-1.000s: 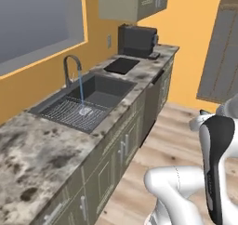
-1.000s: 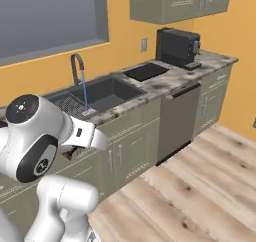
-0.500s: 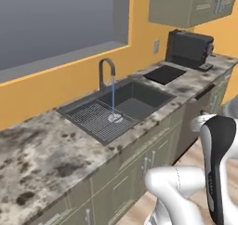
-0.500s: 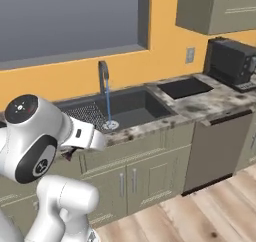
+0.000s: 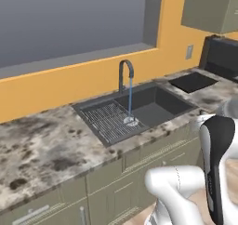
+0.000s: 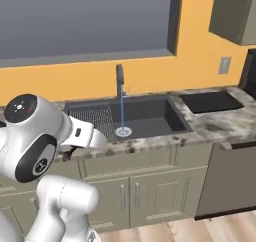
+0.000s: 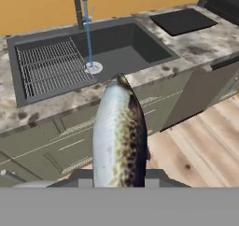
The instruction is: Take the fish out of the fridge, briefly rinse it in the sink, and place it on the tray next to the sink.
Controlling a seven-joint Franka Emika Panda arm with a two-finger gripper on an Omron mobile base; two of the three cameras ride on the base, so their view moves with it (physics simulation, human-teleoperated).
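Observation:
The fish (image 7: pixel 119 136), silvery with dark speckles, sticks out forward from my gripper (image 7: pixel 116 180), which is shut on its tail end. It hangs over the floor in front of the counter, a little short of the sink (image 7: pixel 126 50). The sink is a dark basin (image 5: pixel 158 105) with a ribbed grid on its left, and a thin blue stream runs from the faucet (image 5: pixel 124 73) onto the round drain (image 6: pixel 123 131). The flat black tray (image 5: pixel 193 82) lies on the counter just right of the sink (image 6: pixel 150 117), also seen in the hand view (image 7: pixel 182 20). The fridge is out of view.
A dark boxy appliance (image 5: pixel 224 56) stands on the counter beyond the tray. Grey-green cabinet doors (image 6: pixel 145 196) and a dishwasher front (image 6: pixel 230 181) run below the speckled countertop (image 5: pixel 42 140). A window and a wall cabinet (image 6: pixel 235 11) sit above. Wooden floor (image 7: pixel 196 145) lies in front.
The whole scene has shifted: the base has moved along the counter and now faces the sink squarely. The water keeps running. The grip on the fish looks unchanged.

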